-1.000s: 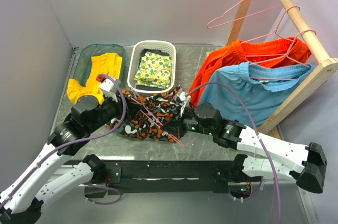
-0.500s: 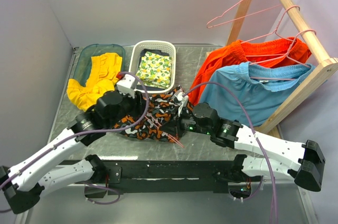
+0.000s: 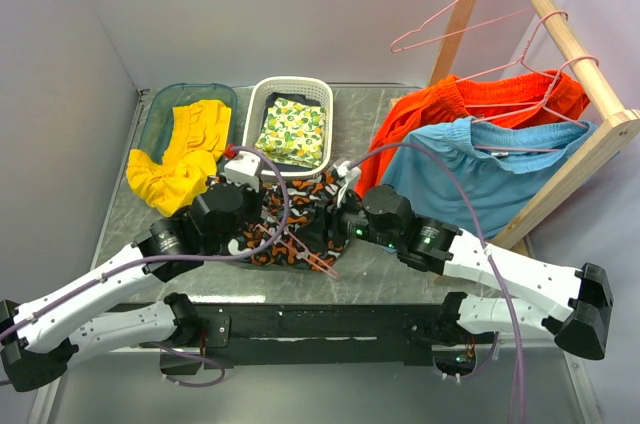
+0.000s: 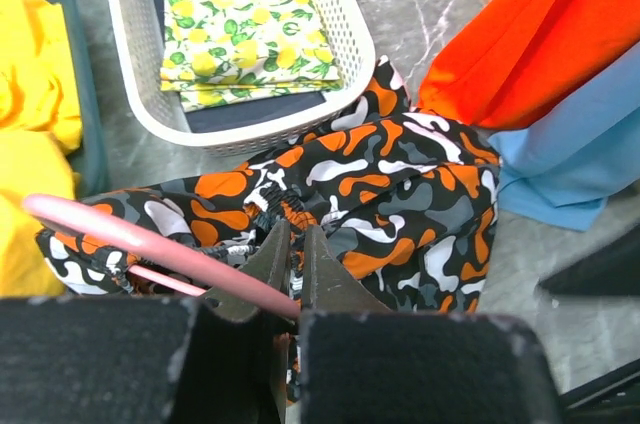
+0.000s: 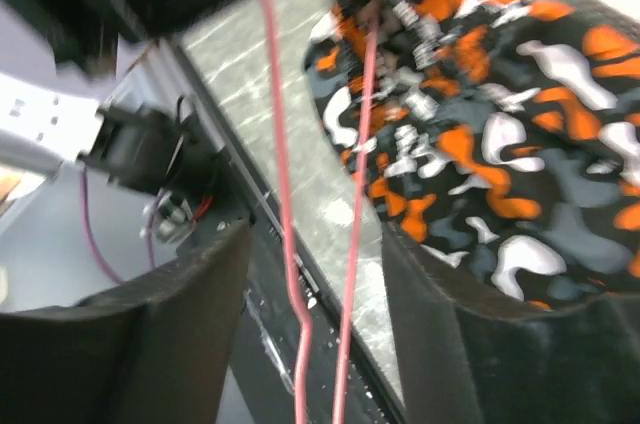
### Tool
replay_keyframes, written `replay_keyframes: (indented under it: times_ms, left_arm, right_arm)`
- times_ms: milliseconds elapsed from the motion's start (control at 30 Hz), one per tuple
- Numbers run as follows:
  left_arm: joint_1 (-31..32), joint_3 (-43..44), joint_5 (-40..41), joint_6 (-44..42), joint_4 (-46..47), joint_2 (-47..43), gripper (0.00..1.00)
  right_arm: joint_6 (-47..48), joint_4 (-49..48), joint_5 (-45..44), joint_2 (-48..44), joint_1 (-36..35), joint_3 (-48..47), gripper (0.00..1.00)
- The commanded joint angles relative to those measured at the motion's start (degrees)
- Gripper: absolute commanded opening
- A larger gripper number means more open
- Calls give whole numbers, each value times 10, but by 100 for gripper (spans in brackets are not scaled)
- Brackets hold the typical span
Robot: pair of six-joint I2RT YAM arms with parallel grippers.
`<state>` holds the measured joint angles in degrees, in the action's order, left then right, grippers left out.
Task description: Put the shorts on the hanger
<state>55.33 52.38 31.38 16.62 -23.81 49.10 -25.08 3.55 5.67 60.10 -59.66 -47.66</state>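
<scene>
Shorts (image 3: 305, 202) near table (image 3: 400, 284) front edge; left gripper (image 4: 296, 244) jaws pinch hanger (image 4: 110, 229), right gripper (image 5: 315, 274) jaws spread around its wires.

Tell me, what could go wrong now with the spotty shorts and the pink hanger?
1. Only the left end effector pinches the hanger, on one thin wire. The right end effector is open, with the wires loose between its fingers, so the hanger might twist or slip.
2. The shorts lie crumpled. I cannot tell whether the wire is threaded through them, so lifting might leave them behind.
</scene>
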Motion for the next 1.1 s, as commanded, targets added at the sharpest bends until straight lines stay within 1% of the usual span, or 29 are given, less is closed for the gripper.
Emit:
replay_keyframes:
  times_ms: [0,67,100,167,200,233,267,300,400,467,500,567,633,700,833,900,1000,1067]
  left_arm:
    - [20,-3,57,-36,3,-9,1]
    - [27,-6,55,-38,6,-12,1]
    - [29,-7,52,-41,9,-15,1]
    - [36,-11,48,-44,13,-19,1]
    - [41,-11,47,-47,14,-21,1]
    - [43,-12,47,-48,16,-23,1]
    - [44,-12,50,-48,13,-23,1]
    - [46,-12,50,-48,14,-26,1]
    - [49,-13,50,-48,16,-33,1]
    - [50,-16,52,-48,19,-37,1]
    - [50,-16,52,-48,19,-41,1]
    - [51,-16,52,-47,19,-43,1]
    - [51,-15,47,-45,20,-44,1]
    - [51,-15,46,-43,19,-45,1]
    - [52,-16,46,-42,20,-47,1]
    - [52,-17,47,-42,22,-50,1]
    - [52,-17,49,-41,24,-52,1]
    - [52,-17,53,-41,25,-54,1]
  right_arm:
    - [-17,58,-81,-37,-1,-72,71]
    - [-36,86,-100,-38,-1,-102,75]
    - [-43,96,-122,-31,-2,-112,75]
    - [-50,124,-135,2,-1,-150,76]
    - [-58,139,-161,19,0,-167,76]
    - [-61,165,-168,59,0,-185,76]
    - [-59,173,-171,79,4,-217,76]
    - [-61,177,-171,98,12,-229,75]
    - [-69,175,-128,189,43,-269,73]
    - [-66,175,-108,222,52,-300,72]
    - [-64,175,-105,255,53,-312,71]
    - [-63,176,-102,287,56,-340,70]
    - [-65,182,-92,335,58,-368,66]
    - [-65,182,-87,371,59,-381,65]
    - [-66,181,-87,411,57,-402,64]
    - [-66,187,-102,426,58,-406,60]
    - [-71,186,-131,432,58,-395,56]
    - [-71,184,-140,428,57,-385,55]
